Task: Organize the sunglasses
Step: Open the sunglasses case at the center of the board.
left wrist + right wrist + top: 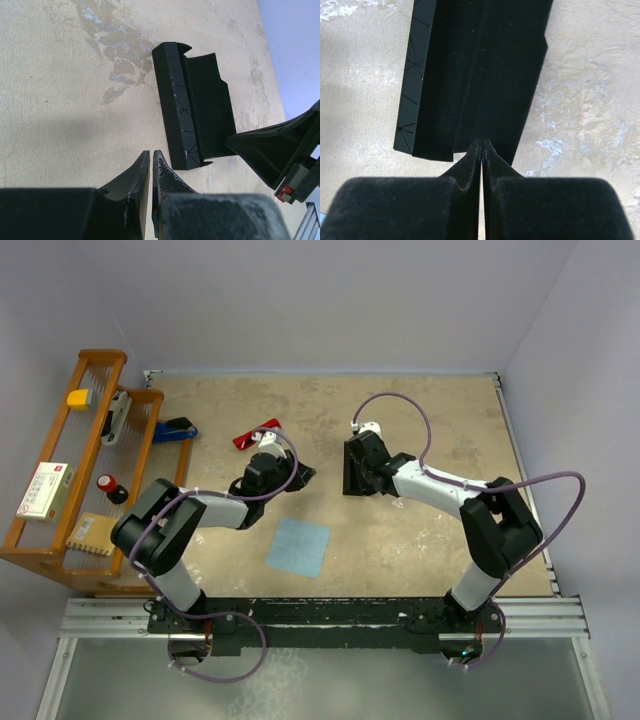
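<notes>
The red-framed sunglasses (258, 433) lie on the table behind my left arm, seen only in the top view. The black oblong case (350, 483) lies open at the table's middle; it also shows in the left wrist view (192, 125) and the right wrist view (475, 75). My left gripper (304, 476) (151, 153) is shut and empty, just left of the case. My right gripper (372, 472) (482, 141) is shut, its tips at the near edge of the case's open flap; whether it presses on the flap is unclear. The right gripper also shows in the left wrist view (280, 150).
A light blue square cloth (300, 547) lies in front of my left arm. A wooden rack (60, 540) with small items stands along the left edge, a blue object (175, 430) beside it. Walls close the back and sides.
</notes>
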Controlling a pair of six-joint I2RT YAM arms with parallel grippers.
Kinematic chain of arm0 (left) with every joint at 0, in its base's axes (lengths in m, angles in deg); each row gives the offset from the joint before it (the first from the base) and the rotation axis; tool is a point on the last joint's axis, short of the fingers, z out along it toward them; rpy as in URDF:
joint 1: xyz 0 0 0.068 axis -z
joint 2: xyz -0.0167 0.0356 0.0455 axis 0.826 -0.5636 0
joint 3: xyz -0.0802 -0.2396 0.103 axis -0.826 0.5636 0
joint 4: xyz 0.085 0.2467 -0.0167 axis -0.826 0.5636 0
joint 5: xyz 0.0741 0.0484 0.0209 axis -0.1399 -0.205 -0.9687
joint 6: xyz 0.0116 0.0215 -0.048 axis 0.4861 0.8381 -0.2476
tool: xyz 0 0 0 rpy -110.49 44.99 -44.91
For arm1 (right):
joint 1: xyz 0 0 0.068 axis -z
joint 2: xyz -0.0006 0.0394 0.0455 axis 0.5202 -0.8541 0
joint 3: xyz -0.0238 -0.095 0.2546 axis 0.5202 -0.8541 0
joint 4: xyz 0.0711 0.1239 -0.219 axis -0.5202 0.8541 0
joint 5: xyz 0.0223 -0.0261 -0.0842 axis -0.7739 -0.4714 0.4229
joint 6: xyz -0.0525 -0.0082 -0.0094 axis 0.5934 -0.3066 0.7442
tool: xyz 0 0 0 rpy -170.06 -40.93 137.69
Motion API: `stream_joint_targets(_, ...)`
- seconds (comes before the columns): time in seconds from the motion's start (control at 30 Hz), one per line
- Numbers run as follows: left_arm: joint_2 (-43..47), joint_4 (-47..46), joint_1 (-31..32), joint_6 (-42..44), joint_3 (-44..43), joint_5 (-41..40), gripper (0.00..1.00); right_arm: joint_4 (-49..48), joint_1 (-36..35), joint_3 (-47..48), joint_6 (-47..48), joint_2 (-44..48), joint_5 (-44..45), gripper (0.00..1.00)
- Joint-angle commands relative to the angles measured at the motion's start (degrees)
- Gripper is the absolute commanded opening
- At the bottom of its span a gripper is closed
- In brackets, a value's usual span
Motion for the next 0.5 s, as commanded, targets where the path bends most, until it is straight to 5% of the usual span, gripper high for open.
stream_joint_targets(0.0, 2.26, -1.71, 0.07, 1.1, 0.75, 0.72, 0.02, -2.43, -0.5, 0.93, 0.98, -1.24, -1.77, 0.0)
stream_joint_targets(0.47, 3.17, -2.01, 0.07, 1.11, 1.86, 0.27, 0.02, -2.11, -4.6, 1.05, -0.01, -3.93, -1.5, 0.0)
